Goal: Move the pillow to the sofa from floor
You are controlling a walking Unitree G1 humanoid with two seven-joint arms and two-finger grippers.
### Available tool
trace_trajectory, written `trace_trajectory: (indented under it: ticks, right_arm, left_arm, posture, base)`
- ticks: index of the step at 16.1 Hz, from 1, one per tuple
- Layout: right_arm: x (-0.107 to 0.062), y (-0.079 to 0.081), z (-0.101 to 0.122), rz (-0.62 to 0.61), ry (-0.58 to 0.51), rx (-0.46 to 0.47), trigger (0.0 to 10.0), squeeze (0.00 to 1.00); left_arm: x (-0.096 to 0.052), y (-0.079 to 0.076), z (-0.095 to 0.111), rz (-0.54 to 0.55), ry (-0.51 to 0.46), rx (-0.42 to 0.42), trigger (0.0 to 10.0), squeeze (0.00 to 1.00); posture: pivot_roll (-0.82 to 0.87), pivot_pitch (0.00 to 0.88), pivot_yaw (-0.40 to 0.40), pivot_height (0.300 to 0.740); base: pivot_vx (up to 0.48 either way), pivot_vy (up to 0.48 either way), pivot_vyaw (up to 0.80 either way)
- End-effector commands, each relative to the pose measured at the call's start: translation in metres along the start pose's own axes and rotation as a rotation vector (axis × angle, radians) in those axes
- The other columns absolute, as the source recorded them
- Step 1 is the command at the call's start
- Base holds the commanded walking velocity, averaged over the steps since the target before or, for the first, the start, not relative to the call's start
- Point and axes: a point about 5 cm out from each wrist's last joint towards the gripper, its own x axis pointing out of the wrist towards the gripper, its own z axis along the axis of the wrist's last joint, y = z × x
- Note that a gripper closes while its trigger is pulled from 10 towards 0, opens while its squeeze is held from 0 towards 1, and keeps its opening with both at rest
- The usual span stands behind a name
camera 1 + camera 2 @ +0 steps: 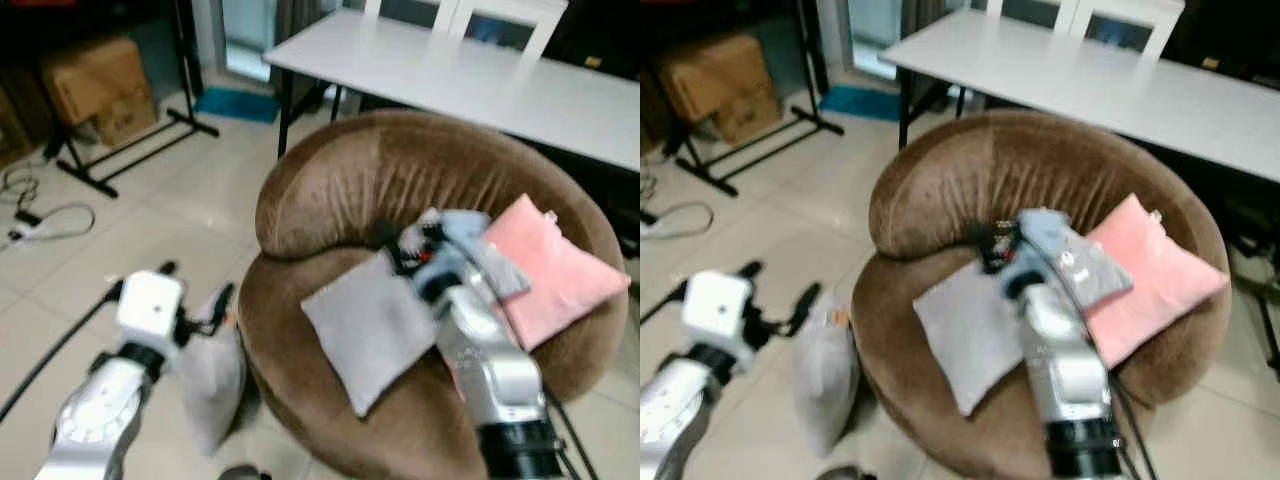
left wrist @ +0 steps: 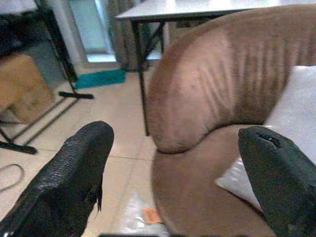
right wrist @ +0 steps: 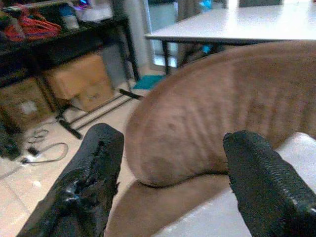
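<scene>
**Q:** How were the arms posed?

**A:** The right arm reached forward over the brown sofa (image 1: 400, 180), with the right gripper (image 3: 168, 182) above the seat, its fingers spread wide apart and gripping nothing. Beyond those fingers rose the sofa's curved backrest; just below them lay a grey pillow (image 1: 370, 328). The left arm was bent low beside the sofa, with the left gripper (image 2: 177, 182) likewise spread wide and holding nothing.

**Q:** Where was the task item?

**A:** A grey floor pillow (image 1: 212, 375) stood upright on the tiled floor (image 1: 190, 190), touching the sofa's base, ahead of and well below the left gripper's fingers. It looked soft and slightly slumped, with an orange tag (image 2: 152, 216) near its top.

**Q:** What differed between views?

**A:** The head views showed a pink pillow (image 1: 555, 265) on the seat to the right of the right gripper, plus a white table (image 1: 470, 75) behind the sofa. The right wrist view showed cardboard boxes (image 3: 81, 81) under a dark shelf, and a cable (image 3: 44, 148) on the floor.
</scene>
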Motion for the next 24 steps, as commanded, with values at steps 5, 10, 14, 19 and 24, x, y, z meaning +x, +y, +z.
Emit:
trace_trajectory:
  ticks: [5,10,14,19,24]
  right_arm:
    - [-0.010,-0.010,-0.006,-0.086,0.065,0.021,10.0,1.00]
    - [-0.014,-0.014,-0.008,-0.098,0.094,0.022,10.0,1.00]
    - [-0.014,-0.018,-0.004,-0.104,0.096,0.021,10.0,1.00]
    - [-0.016,-0.024,-0.004,-0.125,0.103,0.020,10.0,1.00]
    - [-0.017,-0.008,-0.011,-0.028,0.132,0.000,10.0,1.00]
  left_arm:
    - [-0.004,0.005,0.003,0.041,0.002,0.025,10.0,0.00]
    - [-0.001,-0.001,0.005,0.034,-0.007,0.018,10.0,0.00]
    - [0.008,0.004,0.007,0.115,-0.026,-0.006,10.0,0.00]
    - [0.009,0.002,0.006,0.105,-0.018,-0.009,10.0,0.00]
    - [0.006,-0.002,0.004,0.065,-0.008,0.010,10.0,0.00]
  posture:
    - [0.02,0.000,-0.086,0.740]
    - [0.02,0.000,-0.079,0.740]
    - [0.02,0.000,-0.074,0.740]
    - [0.02,0.000,-0.062,0.740]
    - [0.02,0.000,-0.064,0.740]
  base:
    - [0.000,0.415,0.00]
    - [0.000,0.386,0.00]
    - [0.000,0.000,0.00]
    - [0.159,0.000,0.00]
    - [0.283,0.000,0.80]
